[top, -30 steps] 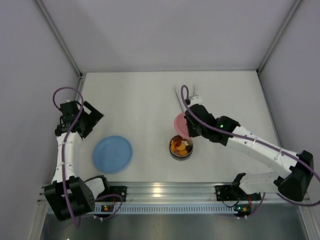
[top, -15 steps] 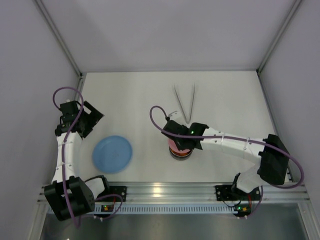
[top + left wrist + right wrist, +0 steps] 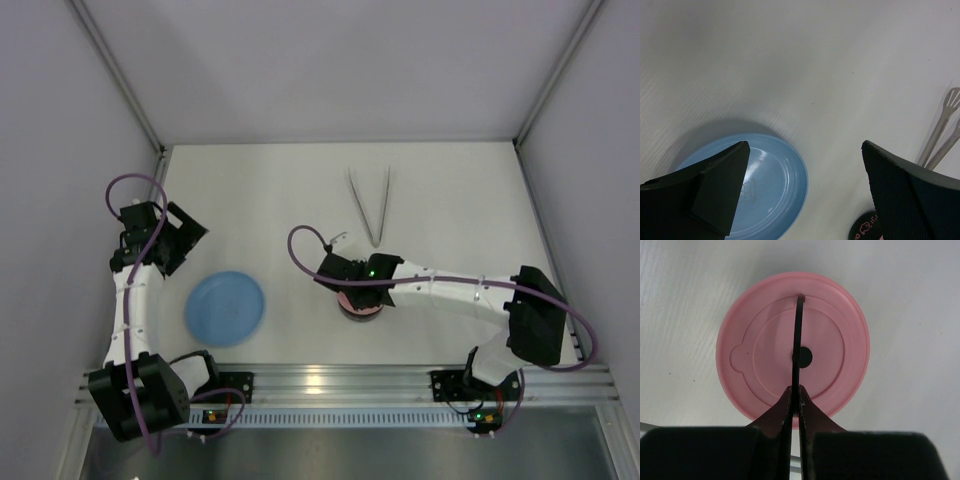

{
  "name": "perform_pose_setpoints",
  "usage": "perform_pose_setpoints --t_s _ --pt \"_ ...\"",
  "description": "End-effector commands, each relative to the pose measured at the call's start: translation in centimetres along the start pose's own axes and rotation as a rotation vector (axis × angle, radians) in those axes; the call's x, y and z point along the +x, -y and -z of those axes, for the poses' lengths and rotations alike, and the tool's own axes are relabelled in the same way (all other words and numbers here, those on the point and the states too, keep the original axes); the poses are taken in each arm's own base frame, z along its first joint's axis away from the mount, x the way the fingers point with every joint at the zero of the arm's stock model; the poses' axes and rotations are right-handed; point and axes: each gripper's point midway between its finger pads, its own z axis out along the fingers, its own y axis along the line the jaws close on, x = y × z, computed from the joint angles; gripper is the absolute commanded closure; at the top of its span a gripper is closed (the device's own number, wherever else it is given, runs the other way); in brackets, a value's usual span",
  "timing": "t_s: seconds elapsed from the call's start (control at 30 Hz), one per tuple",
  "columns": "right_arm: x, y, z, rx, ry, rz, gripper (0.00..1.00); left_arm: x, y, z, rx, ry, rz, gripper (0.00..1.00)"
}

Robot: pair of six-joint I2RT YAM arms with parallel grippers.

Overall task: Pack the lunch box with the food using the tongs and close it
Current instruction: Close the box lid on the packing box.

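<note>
A white tabletop [image 3: 450,200] lies inside pale grey walls, with an aluminium rail along its near edge.

The right end effector [image 3: 796,390] is clenched. In the right wrist view its fingers [image 3: 784,405] are pinched together on a thin dark strip that stands up from the pink lid [image 3: 832,325] and runs across the lid's middle. The lid lies level over the lunch box [image 3: 360,314]. It hides the inside of the box, and whether it is fully seated cannot be told. The box stands about midway between the left and right edges, nearer the near edge than the far one. The right arm reaches to it from the near right corner.

Towards the far edge from the box and apart from it, the tongs [image 3: 376,236] lie flat. Their joined end points at the box and their two tips spread towards the far edge.

The left end effector [image 3: 802,147] hangs released near the left edge, with nothing between its fingers. Below it, towards the near edge, rests a blue plate [image 3: 225,308], well apart from the box.
</note>
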Motion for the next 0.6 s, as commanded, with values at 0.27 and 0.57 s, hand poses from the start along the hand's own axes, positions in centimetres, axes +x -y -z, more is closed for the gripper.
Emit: perform_pose_setpoints --t_s 0.27,0.57 --pt "-0.6 -0.8 2.2 0.008 0.036 0.008 1.0 -0.6 0.8 0.2 0.036 0.034 -0.004 0.01" --pt "-1.0 0.1 3.0 0.093 0.086 0.016 1.0 -0.6 0.8 0.2 0.036 0.032 -0.004 0.01"
